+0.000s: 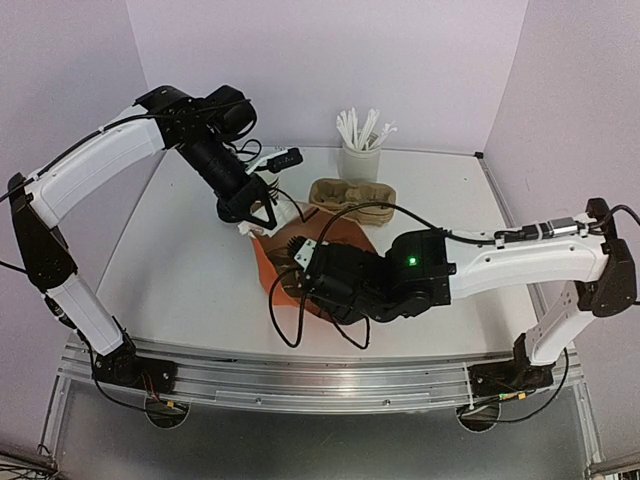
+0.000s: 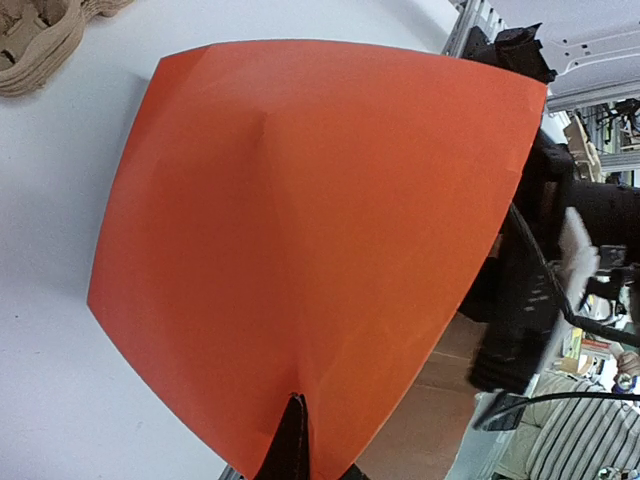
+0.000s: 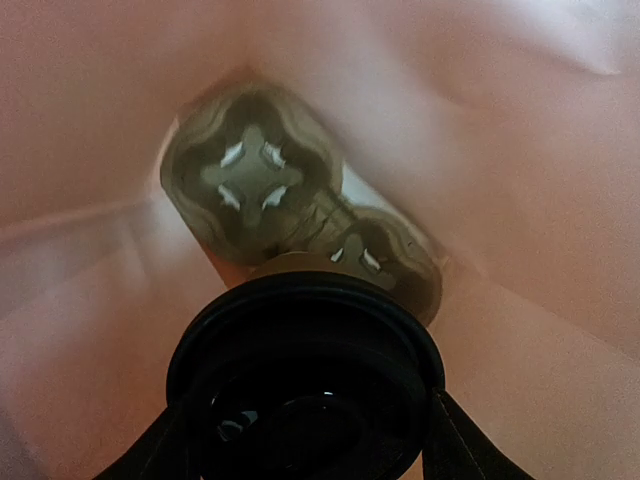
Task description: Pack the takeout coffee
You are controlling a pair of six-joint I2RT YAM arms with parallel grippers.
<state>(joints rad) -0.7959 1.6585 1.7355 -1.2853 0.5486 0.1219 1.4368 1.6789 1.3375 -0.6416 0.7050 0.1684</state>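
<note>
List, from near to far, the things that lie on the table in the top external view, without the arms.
orange paper bag → cardboard cup carrier → white cup holding white sticks

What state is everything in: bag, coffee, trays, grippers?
left gripper: shut on orange bag edge
orange bag: open, right gripper inside
right gripper: shut on takeout coffee
tray in bag: at the bottom, visible sockets empty
takeout coffee: lid on, inside bag, above that tray
spare trays: stacked on table
stirrer cup: upright, full
</note>
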